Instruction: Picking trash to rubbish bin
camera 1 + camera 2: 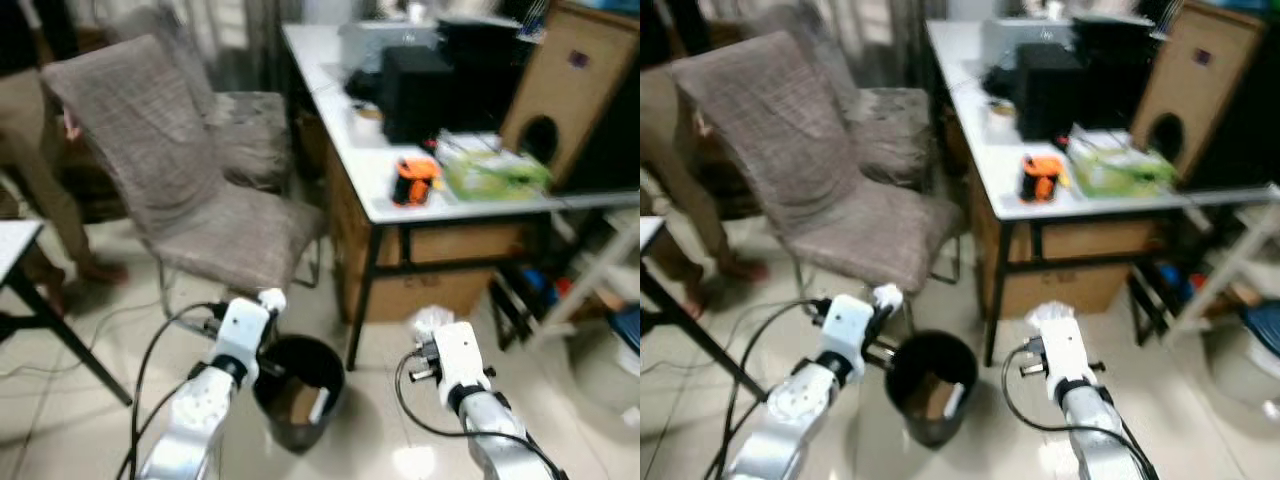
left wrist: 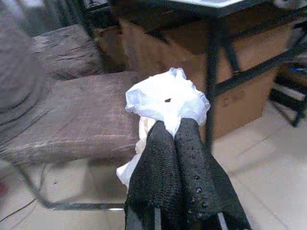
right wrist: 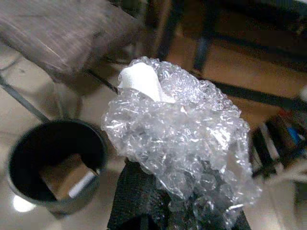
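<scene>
On the tiled floor between the two arms stood a black bin, holding a piece of cardboard and a pale strip. The left gripper was clamped tight on a crumpled white tissue, the fingers pressed together with no gap between them; it was held just beside the bin's rim, on the robot's left, in front of a chair draped in grey-brown cloth. The right gripper was closed on a wad of clear bubble wrap, which hid the fingertips; a white scrap sat in the top of the wad. This load hung to the right of the bin, apart from it and above the floor, near the black leg of a white worktop. On the worktop lay an orange-and-black object, a green-tinted packet and black boxes. A cardboard box stood beneath the worktop; faint marks on its face could not be read. A person's legs showed at the left edge, behind the chair.
</scene>
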Robot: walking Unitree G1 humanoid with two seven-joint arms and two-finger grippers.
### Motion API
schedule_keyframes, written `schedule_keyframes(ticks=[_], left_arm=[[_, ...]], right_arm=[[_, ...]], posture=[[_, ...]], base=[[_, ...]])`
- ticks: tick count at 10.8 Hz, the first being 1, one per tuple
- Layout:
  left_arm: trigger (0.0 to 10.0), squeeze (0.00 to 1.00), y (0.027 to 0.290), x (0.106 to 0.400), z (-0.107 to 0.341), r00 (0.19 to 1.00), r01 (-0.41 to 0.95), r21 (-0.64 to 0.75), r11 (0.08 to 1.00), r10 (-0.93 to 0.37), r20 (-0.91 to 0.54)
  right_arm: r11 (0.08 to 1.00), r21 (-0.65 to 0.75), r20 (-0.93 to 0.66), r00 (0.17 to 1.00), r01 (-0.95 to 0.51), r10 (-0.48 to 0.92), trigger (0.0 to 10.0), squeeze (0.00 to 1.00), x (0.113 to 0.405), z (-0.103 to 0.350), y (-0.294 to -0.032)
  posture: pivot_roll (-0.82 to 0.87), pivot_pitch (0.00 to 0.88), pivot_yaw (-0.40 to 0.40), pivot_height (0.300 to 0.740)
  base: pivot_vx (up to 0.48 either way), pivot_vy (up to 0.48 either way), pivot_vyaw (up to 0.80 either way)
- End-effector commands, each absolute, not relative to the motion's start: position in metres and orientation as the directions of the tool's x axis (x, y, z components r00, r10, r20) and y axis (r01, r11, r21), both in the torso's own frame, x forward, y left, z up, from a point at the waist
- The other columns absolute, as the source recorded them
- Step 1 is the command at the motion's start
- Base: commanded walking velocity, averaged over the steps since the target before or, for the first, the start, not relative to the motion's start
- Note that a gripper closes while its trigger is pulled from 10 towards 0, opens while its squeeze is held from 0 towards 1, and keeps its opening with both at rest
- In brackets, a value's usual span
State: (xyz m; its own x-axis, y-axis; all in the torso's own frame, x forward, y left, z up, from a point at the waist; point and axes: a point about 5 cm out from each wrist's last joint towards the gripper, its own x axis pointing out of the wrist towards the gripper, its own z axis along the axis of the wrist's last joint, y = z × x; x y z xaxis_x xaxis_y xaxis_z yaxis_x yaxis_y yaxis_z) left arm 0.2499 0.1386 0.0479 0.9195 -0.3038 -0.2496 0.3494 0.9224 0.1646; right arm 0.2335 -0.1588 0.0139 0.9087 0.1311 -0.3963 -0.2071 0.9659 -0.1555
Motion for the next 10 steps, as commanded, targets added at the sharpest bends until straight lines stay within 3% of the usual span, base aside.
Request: schedule_keyframes(ticks=[1,3,5,10], left_arm=[[10.0,0.0,0.146,0.251,0.047,0.922,0.339,0.182,0.923,-0.287,-0.26],[10.0,0.0,0.146,0.25,0.047,0.921,0.341,0.181,0.922,-0.289,-0.263],[10.0,0.0,0.147,0.249,0.047,0.919,0.346,0.182,0.92,-0.293,-0.266],[10.0,0.0,0.145,0.247,0.046,0.908,0.371,0.182,0.911,-0.315,-0.275]], right_arm=[[0.958,-0.141,-0.381,0.907,-0.25,0.18,10.0,0.0,0.236,0.018,-0.147],[0.942,-0.128,-0.383,0.892,-0.311,0.242,10.0,0.0,0.236,0.017,-0.141],[0.936,-0.129,-0.398,0.882,-0.327,0.253,10.0,0.0,0.236,0.016,-0.138],[0.928,-0.128,-0.489,0.836,-0.35,0.249,10.0,0.0,0.222,-0.003,-0.139]], posture=[[-0.11,0.0,-0.031,0.74],[-0.11,0.0,-0.027,0.74],[-0.11,0.0,-0.024,0.74],[-0.11,0.0,-0.013,0.74]], base=[[0.356,0.0,0.0],[0.358,0.0,0.0],[0.351,0.0,0.64],[0.355,0.0,0.0]])
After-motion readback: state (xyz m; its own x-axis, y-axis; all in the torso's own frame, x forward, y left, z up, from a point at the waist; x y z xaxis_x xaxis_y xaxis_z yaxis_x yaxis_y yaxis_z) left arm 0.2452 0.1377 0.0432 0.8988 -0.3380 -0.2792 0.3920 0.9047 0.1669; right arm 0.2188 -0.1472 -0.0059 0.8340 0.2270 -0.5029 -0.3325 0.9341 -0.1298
